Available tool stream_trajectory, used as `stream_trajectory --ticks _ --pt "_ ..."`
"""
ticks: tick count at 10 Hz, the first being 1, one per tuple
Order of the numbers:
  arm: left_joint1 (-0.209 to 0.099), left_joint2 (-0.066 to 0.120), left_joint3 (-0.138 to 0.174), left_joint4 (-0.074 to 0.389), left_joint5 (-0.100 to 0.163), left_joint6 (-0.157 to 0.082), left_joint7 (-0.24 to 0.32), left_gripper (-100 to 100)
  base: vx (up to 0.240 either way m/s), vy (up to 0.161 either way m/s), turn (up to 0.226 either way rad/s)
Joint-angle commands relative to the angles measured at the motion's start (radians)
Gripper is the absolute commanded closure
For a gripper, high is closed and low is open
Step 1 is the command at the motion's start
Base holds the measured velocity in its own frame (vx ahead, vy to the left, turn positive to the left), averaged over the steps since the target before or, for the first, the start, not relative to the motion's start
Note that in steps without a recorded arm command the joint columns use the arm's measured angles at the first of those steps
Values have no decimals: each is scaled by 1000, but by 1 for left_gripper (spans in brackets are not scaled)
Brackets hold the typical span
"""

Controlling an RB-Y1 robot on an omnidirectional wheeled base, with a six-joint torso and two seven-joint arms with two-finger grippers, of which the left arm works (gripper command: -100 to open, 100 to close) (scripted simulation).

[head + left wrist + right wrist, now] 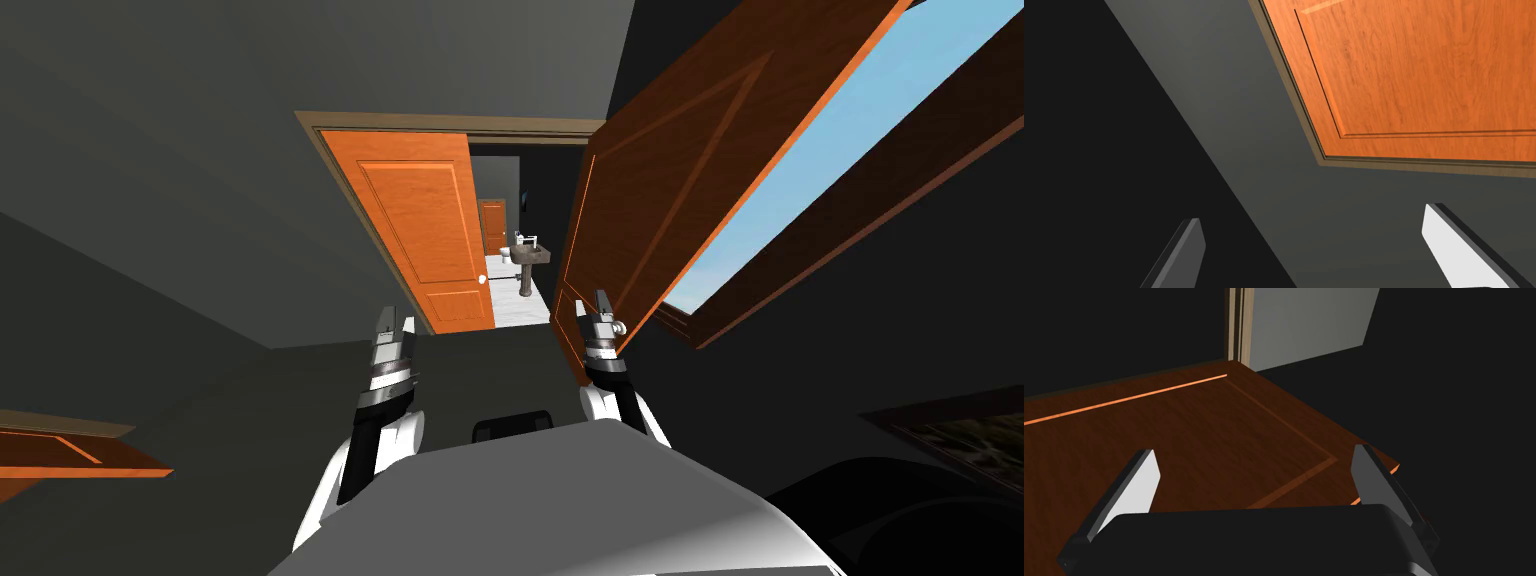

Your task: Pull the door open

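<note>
While holding the right gripper [602, 298], fingers apart, just beside the knob [621, 326] of the dark brown door [680, 170] swung well out rightward, looks late in the pull: next, clamp that knob and draw back, leaving the left gripper [396, 320] open-fingered, idle.

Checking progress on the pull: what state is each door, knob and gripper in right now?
Dark door: swung well open, clear of the frame.
Orange door: flat in its frame, shut.
Knob: not gripped, just beside the right gripper.
Left gripper: open, empty.
Right gripper: open, empty, facing the open door's panel.
</note>
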Motion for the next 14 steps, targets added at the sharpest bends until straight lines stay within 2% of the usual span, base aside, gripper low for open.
stream_trajectory --ticks 1,5,7,10,11,14 --pt "-9 13 1 32 -3 -11 -24 -100 71 -11 23" --pt "-31 37 2 104 -9 -36 -77 -100 153 -20 14" --pt "-46 53 3 157 -14 -55 -118 -100 139 -37 19" --pt "-61 66 4 207 -19 -72 -155 -100 116 -15 13" --pt "-71 75 4 240 -22 -84 -179 -100 117 -27 19" --pt "-87 88 5 297 -27 -104 -222 -100 112 -21 16"
